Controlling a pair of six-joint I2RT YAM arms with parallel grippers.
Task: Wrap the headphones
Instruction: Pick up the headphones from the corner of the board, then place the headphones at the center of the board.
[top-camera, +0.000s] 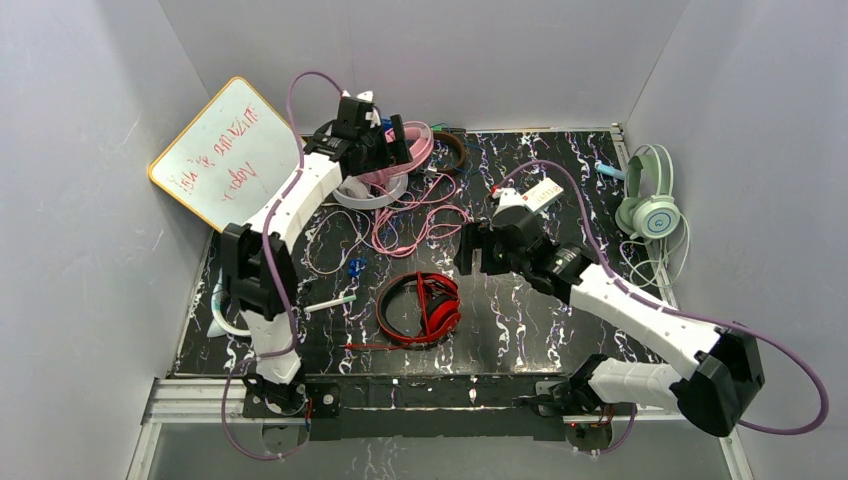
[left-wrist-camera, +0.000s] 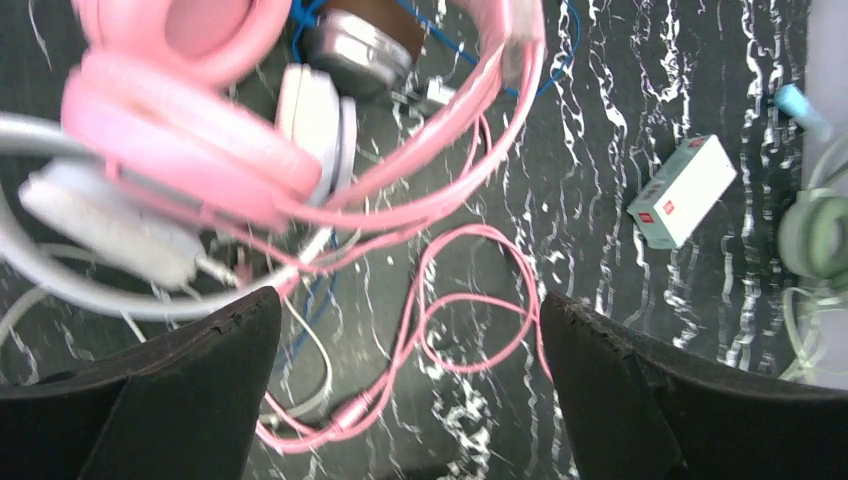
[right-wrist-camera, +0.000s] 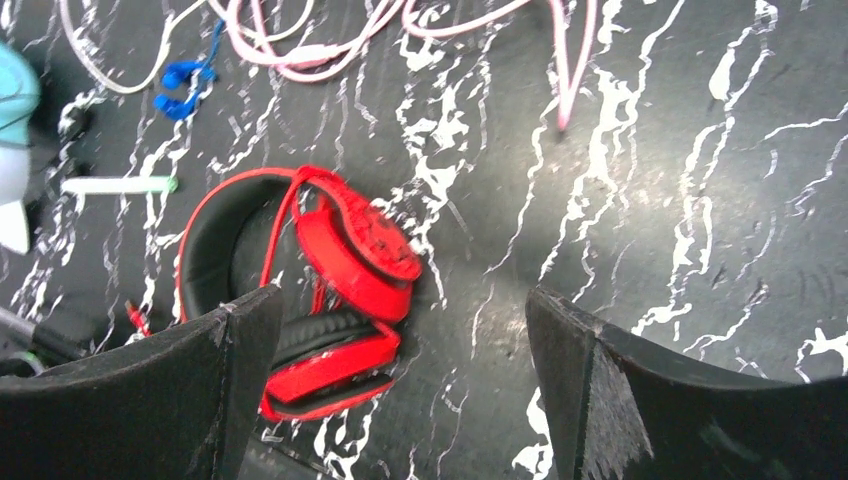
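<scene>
Red headphones (top-camera: 420, 308) are laid front-centre on the table (top-camera: 520, 335); pink headphones (left-wrist-camera: 190, 150) are piled at the back-left with their pink cord (left-wrist-camera: 340, 412) spread loose. The left gripper (left-wrist-camera: 405, 340) is held wide open over the pink set, the right gripper (right-wrist-camera: 400, 330) behind and to the right of the red — nothing is gripped by either.

Headphones (top-camera: 420, 308), box (top-camera: 543, 193) on marbled table (top-camera: 520, 325)
</scene>
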